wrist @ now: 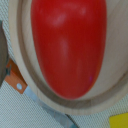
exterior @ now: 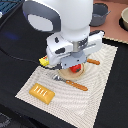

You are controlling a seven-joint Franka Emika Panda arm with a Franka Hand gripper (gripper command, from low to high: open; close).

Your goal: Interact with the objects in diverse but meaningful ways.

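A red round tomato (exterior: 75,69) lies on a round wooden plate (exterior: 66,75) on the pale placemat. My gripper (exterior: 74,63) hangs directly over the tomato, very close to it. Its fingers are part open under the hand. In the wrist view the tomato (wrist: 67,45) fills most of the picture inside the plate's rim (wrist: 30,82), and a grey finger shows at the left edge. An orange scored bread-like slab (exterior: 42,93) lies at the placemat's near corner. A small yellow box (exterior: 44,61) sits by the hand; a yellow corner (wrist: 120,121) also shows in the wrist view. The carton is out of view.
An orange-handled fork (exterior: 75,84) lies in front of the plate, and a knife's orange handle (exterior: 93,62) lies behind it. An orange handle (wrist: 15,80) with a metal blade (wrist: 50,112) shows in the wrist view. A grey pot (exterior: 99,14) and a bowl (exterior: 124,19) stand at the back.
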